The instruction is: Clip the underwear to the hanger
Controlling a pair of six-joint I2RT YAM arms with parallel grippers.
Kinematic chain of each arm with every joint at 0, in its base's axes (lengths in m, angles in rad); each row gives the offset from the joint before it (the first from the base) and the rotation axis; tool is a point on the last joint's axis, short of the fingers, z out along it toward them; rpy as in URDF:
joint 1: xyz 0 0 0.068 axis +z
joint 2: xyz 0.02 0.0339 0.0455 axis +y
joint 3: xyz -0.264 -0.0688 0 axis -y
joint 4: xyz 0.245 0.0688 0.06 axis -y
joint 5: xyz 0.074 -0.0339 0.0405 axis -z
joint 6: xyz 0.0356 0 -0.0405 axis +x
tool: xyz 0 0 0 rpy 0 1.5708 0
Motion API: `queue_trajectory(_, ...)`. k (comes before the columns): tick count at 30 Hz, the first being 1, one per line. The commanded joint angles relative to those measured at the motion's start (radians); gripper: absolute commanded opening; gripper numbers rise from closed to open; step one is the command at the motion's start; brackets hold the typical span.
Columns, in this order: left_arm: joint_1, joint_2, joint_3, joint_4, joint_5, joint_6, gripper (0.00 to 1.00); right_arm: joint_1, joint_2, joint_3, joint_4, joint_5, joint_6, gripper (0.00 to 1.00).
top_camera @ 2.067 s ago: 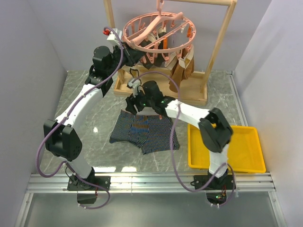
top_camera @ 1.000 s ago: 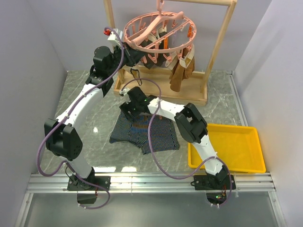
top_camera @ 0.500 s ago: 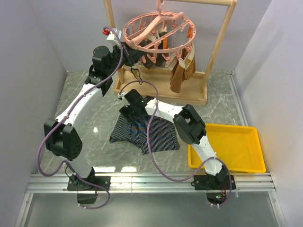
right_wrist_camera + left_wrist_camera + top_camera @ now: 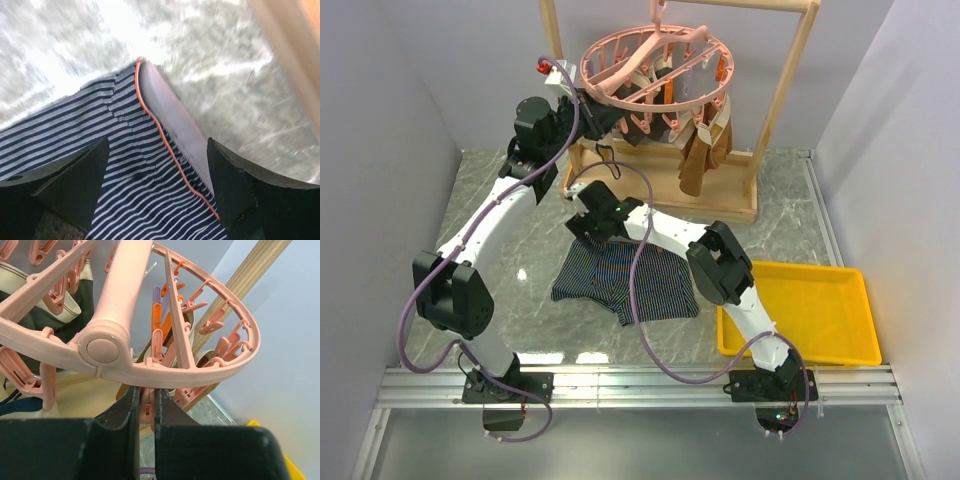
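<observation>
The underwear (image 4: pixel 625 282), navy with thin light stripes, lies flat on the marble table. In the right wrist view its waistband (image 4: pixel 165 115) shows grey with an orange edge. My right gripper (image 4: pixel 586 230) is open just above the garment's back left corner, and its jaws (image 4: pixel 157 167) straddle the waistband edge. The pink round hanger (image 4: pixel 655 62) hangs from the wooden rack. My left gripper (image 4: pixel 599 115) is up at the near left of the hanger's ring (image 4: pixel 165 374). It is shut (image 4: pixel 146 401) on a pink peg (image 4: pixel 147 407) that dangles under the ring.
A wooden rack frame (image 4: pixel 790 85) with a tray-like base (image 4: pixel 720 205) stands at the back. Tan and dark garments (image 4: pixel 698 150) hang from the hanger's pegs. A yellow tray (image 4: pixel 820 315) sits at the front right. Grey walls close in on both sides.
My right gripper has come down towards the underwear at its back left corner. My left gripper has stayed at the hanger. The underwear has not moved.
</observation>
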Motion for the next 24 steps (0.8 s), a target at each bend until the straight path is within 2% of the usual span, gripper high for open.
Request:
queue_trajectory(1, 0.009, -0.011, 0.01, 0.062, -0.003, -0.017, 0.0, 0.0, 0.034, 0.06, -0.013, 0.013, -0.012, 0.86)
queue_trajectory(7, 0.014, -0.011, 0.009, 0.065, 0.002, -0.02, 0.0, -0.015, 0.094, 0.12, -0.111, -0.016, -0.003, 0.79)
queue_trajectory(9, 0.014, -0.011, 0.007, 0.068, 0.0, -0.02, 0.0, -0.015, 0.099, 0.123, -0.126, -0.015, -0.012, 0.74)
queue_trajectory(11, 0.014, -0.011, 0.009, 0.068, 0.002, -0.022, 0.0, -0.015, 0.116, 0.145, -0.168, -0.036, -0.017, 0.62)
queue_trajectory(19, 0.017, -0.006, 0.015, 0.063, -0.001, -0.02, 0.0, -0.009, 0.129, 0.117, -0.24, -0.052, -0.033, 0.63)
queue_trajectory(24, 0.015, -0.006, 0.012, 0.062, -0.003, -0.019, 0.0, -0.009, 0.12, 0.094, -0.238, -0.055, -0.05, 0.31)
